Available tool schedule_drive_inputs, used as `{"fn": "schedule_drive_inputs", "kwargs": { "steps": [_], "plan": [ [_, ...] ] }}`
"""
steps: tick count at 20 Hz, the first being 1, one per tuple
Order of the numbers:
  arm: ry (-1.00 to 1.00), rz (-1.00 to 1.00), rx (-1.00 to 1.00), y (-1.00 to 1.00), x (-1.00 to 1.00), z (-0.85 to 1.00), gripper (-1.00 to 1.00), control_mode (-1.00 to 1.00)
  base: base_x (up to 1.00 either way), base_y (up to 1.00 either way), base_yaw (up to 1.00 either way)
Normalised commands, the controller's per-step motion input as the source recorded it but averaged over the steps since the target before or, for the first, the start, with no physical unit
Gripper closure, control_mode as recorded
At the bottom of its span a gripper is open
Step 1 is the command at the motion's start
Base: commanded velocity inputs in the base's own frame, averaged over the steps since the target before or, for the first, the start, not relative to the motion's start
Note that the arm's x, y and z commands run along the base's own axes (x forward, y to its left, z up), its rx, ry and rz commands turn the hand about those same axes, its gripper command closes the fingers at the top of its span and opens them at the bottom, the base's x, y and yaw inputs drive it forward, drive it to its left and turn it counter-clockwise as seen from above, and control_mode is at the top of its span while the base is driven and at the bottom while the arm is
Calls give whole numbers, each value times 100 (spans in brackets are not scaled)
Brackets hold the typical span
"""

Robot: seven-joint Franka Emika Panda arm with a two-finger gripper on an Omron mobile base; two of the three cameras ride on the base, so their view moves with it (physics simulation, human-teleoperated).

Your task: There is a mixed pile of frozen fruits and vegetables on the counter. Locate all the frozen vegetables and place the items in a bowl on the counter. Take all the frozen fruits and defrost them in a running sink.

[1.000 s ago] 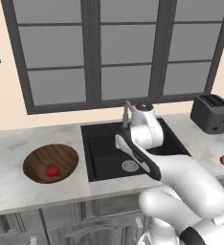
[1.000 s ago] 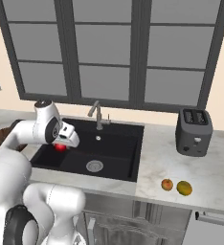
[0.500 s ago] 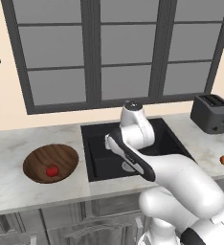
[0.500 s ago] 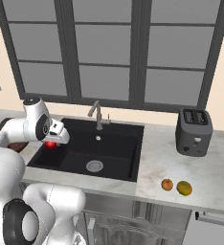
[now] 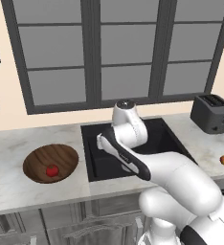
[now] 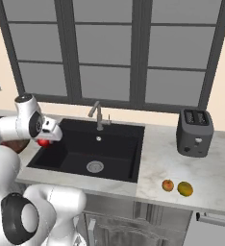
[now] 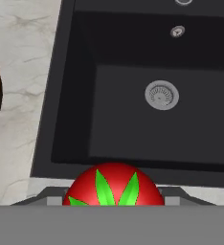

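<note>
Red tomato [image 7: 113, 185] clamped in gripper [image 6: 46, 141] over sink [image 6: 113, 153] left rim, leaf crown seen facing hand camera, bowl [image 5: 61, 156] beside with red piece [image 5: 51, 171], toaster [image 6: 194, 132], orange ball [image 6: 168, 185] and yellow-green ball [image 6: 184, 189] noted close together on counter [image 6: 215, 168].

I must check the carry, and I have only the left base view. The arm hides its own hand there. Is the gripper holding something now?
Observer: Yes. In the hand view a red tomato with green leaves sits at the gripper, above the near edge of the sink.
Operator: Where are the fruits? I see them cut at my right edge.
Observer: In the right base view the orange ball and the yellow-green ball lie side by side on the counter, in front of the toaster.
Operator: Is water running?
Observer: No stream shows under the faucet.
</note>
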Motion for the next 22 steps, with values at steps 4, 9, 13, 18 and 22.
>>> {"fn": "schedule_drive_inputs", "kwargs": {
  "steps": [4,9,13,18,22],
  "plan": [
    [0,8,0,34,1,4,100,-100,0,0,0],
    [0,8,0,36,0,4,100,-100,0,0,0],
    [1,7,0,36,1,3,100,-100,0,0,0],
    [0,7,0,38,3,0,100,-100,0,0,0],
    [0,7,0,40,5,0,100,-100,0,0,0]
  ]
}}
